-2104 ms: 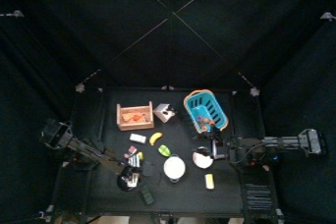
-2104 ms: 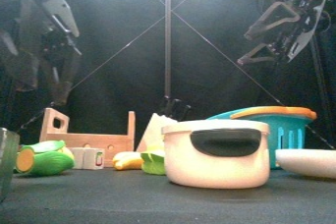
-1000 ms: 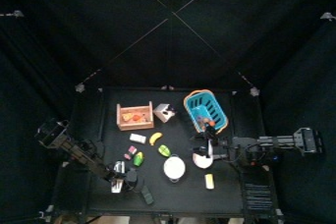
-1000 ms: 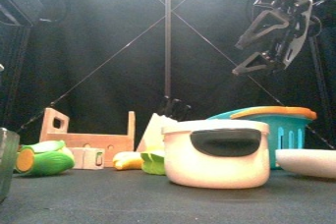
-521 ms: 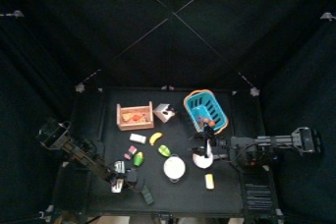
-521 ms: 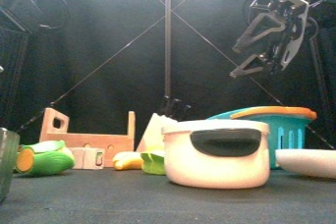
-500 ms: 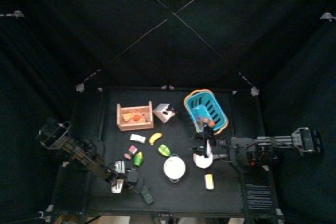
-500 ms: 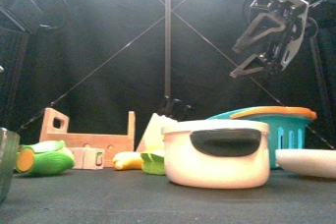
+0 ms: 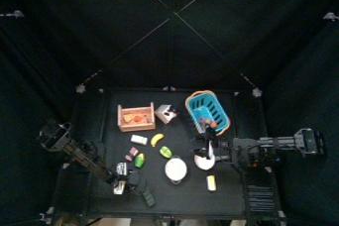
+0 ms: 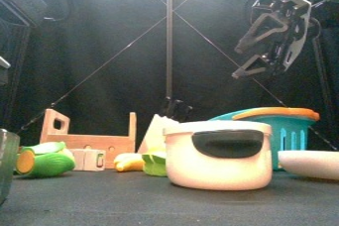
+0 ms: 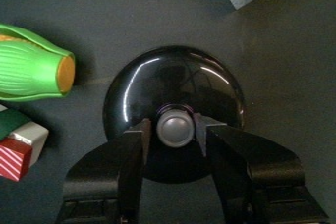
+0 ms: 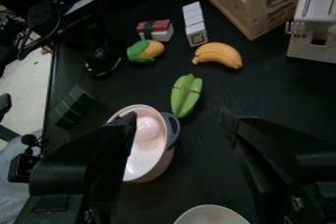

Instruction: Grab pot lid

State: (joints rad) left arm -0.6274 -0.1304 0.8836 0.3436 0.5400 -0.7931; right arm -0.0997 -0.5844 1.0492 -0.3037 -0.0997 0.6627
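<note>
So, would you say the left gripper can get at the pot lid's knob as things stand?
Probably yes. In the left wrist view the left gripper hangs right over the black pot lid, its open jaws either side of the grey knob, with nothing between them; the green toy lies clear.

The top camera is looking straight down from high up, keeping the worktop (image 9: 99, 111) small. The front camera is sitting at worktop height, facing level across, close in front of the white pot (image 10: 219, 156). The left wrist camera is hovering close over the black pot lid (image 11: 178, 105). The right wrist camera is sharing the white pot (image 12: 141, 141) with the front view.
</note>
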